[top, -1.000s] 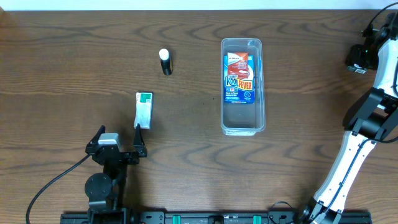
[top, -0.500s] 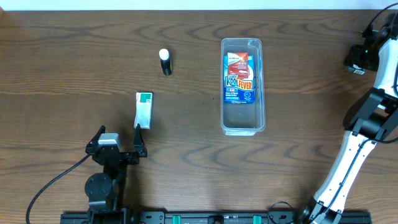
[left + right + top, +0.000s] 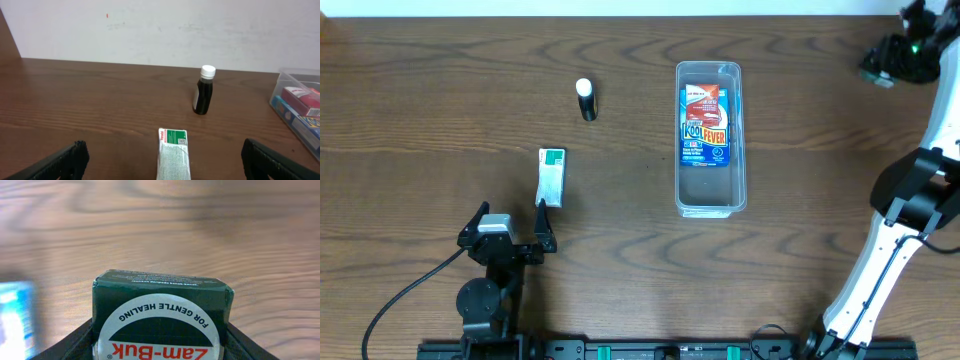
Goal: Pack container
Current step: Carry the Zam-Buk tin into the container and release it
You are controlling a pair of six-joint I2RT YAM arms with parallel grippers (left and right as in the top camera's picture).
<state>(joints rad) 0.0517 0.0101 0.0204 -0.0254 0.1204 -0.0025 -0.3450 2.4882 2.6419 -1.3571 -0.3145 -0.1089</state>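
Observation:
The clear container [image 3: 711,198] lies lengthwise right of centre, with a blue "Kool Fever" box [image 3: 704,125] in its far half; its corner shows in the left wrist view [image 3: 295,92]. My left gripper [image 3: 510,228] is open and well above the table, just before a white and green box [image 3: 551,176], which lies between its fingers' line in the left wrist view [image 3: 173,154]. My right gripper [image 3: 883,66] is raised at the far right and shut on a dark green "Zam-Buk" box [image 3: 161,317].
A small dark bottle with a white cap [image 3: 586,99] stands left of the container, also in the left wrist view [image 3: 204,90]. The right arm's base stands at the near edge, right of centre. A white wall lies beyond the table's far edge.
My right gripper has risen and moved toward the far edge and a little left, carrying the Zam-Buk box. The left arm and the table's objects have not moved.

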